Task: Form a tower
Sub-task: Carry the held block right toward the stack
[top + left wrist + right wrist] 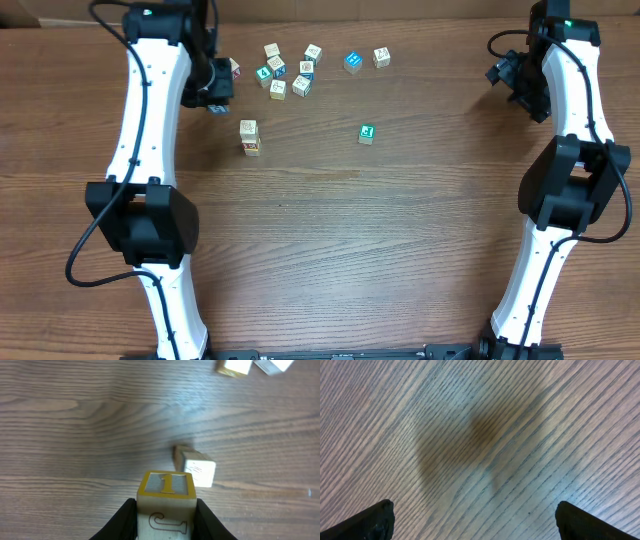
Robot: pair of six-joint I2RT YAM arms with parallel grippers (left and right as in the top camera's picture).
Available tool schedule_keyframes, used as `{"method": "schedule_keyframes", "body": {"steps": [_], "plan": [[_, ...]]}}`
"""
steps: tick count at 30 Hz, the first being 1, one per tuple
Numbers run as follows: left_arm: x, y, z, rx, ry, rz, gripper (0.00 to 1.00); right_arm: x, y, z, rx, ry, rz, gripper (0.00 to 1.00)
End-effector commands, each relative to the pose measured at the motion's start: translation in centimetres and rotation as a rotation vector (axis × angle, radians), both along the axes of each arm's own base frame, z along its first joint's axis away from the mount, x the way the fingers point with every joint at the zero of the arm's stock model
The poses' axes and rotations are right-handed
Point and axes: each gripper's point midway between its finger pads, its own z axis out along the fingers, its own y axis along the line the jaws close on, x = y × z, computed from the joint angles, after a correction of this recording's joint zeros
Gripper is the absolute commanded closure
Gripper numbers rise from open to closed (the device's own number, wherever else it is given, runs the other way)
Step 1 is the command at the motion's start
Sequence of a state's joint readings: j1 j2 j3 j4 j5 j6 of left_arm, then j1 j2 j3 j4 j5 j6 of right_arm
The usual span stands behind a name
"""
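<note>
Overhead, bench (330,230): we see brown wood grain, with an arm at each side.
Overhead, tower (250,137): we find it standing left of centre as a short pale column. It is apart from everything else, and we cannot count its cubes from above.
Overhead, loose cubes (290,70): we see a scatter toward the far edge, behind the tower. A blue cube (353,62) lies near the right end of it.
Overhead, green cube (367,133): we see it alone, well to the right of the tower.
Overhead, left tool (218,88): we place it near the far-left corner, behind and just left of the tower.
Overhead, right tool (505,72): we see it at the far right, well apart from all the cubes.
Left wrist, left tool (165,505): we see it closed on a numbered cube (165,485), with a black finger pressed to each side. The yellow-framed face with a "1" is in view.
Left wrist, tower (196,466): we see it just beyond the numbered cube and slightly right, not touching it.
Left wrist, loose cubes (235,366): we catch two at the top right edge.
Right wrist, right tool (474,510): we see it spread wide and holding nothing, over bare bench (480,420).
</note>
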State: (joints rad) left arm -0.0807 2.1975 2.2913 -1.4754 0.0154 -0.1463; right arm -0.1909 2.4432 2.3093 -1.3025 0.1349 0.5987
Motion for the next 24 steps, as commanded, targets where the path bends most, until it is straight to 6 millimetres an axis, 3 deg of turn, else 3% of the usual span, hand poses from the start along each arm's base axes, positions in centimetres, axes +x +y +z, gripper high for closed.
{"method": "schedule_keyframes", "body": {"steps": [1,14,24], "plan": [[-0.3,-1.3,0.2,0.000,-0.001,-0.080,0.75,0.3,-0.3,2.7,-0.014,-0.057,-0.003,0.00],[-1.1,-2.9,-2.1,0.003,0.046,-0.119,0.80,0.3,-0.3,2.7,-0.014,-0.056,-0.003,0.00],[-1.2,-4.1,-2.2,0.005,0.043,-0.146,0.78,0.3,-0.3,2.7,-0.014,-0.056,-0.003,0.00]]}}
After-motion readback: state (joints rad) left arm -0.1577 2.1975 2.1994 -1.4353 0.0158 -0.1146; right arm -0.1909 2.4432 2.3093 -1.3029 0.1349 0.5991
